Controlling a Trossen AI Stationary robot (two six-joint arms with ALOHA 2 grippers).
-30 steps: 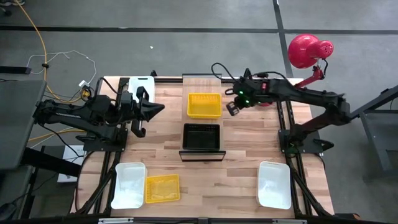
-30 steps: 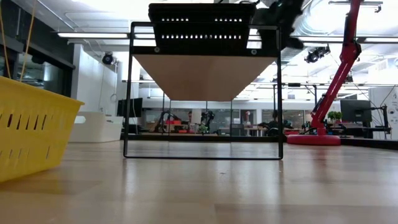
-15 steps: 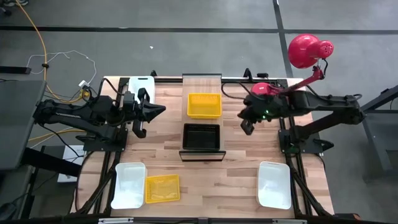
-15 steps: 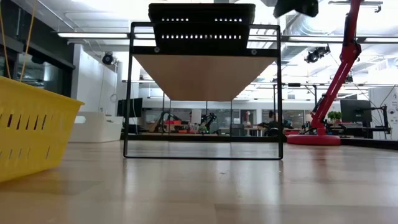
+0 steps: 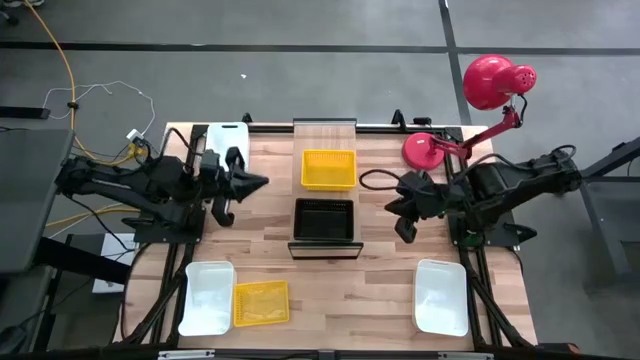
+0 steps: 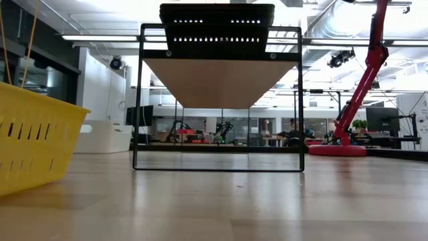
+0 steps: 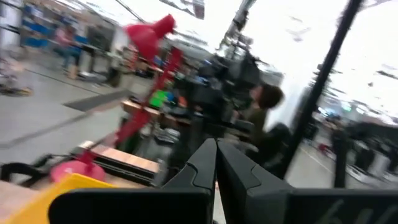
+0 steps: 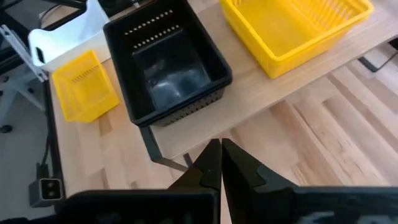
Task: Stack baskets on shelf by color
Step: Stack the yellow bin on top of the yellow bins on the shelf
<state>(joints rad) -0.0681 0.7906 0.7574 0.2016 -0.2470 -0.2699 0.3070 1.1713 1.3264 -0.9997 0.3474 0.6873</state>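
A yellow basket point(image 5: 328, 169) and a black basket point(image 5: 324, 220) stand side by side on the raised shelf point(image 5: 325, 128). In the low view the black basket point(image 6: 217, 23) tops the shelf board point(image 6: 221, 80). On the tabletop lie a white basket point(image 5: 208, 297) touching a yellow basket point(image 5: 261, 303) near the left corner, a white basket point(image 5: 441, 296) near the right corner, and another white one point(image 5: 228, 133) at the far left. My left gripper point(image 5: 264, 181) hovers shut left of the shelf. My right gripper point(image 5: 404, 232) hovers shut right of the shelf; in its wrist view point(image 8: 221, 152) it is beside the black basket point(image 8: 165, 62).
A red desk lamp point(image 5: 497, 80) with its round base point(image 5: 425, 150) stands at the table's far right corner. Bare tabletop lies between the shelf and the near edge point(image 5: 340, 300). The table's yellow basket point(image 6: 33, 140) fills the low view's left side.
My right gripper has drawn back from beside the shelf's yellow basket, moving toward the table's right and near edges and passing out of the low view. It stays shut. My left arm and the baskets have kept still.
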